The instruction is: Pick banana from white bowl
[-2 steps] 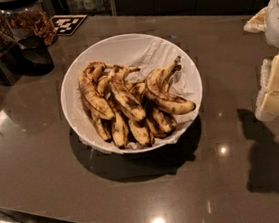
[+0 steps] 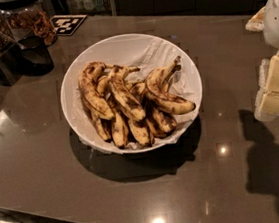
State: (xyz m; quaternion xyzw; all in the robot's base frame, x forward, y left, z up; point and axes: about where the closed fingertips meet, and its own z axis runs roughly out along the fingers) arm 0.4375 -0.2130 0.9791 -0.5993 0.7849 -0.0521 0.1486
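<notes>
I see claw (image 2: 273, 88) over bench (image 2: 78, 191), right of bowl (image 2: 122, 47), apart; state: can't tell. Banana (image 2: 167, 101) lies in bowl.

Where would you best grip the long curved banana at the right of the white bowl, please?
At mid-curve, from above: the banana lies topmost at the pile's right edge in the white bowl, its outer side free over paper. The gripper hangs right of the bowl.
</notes>
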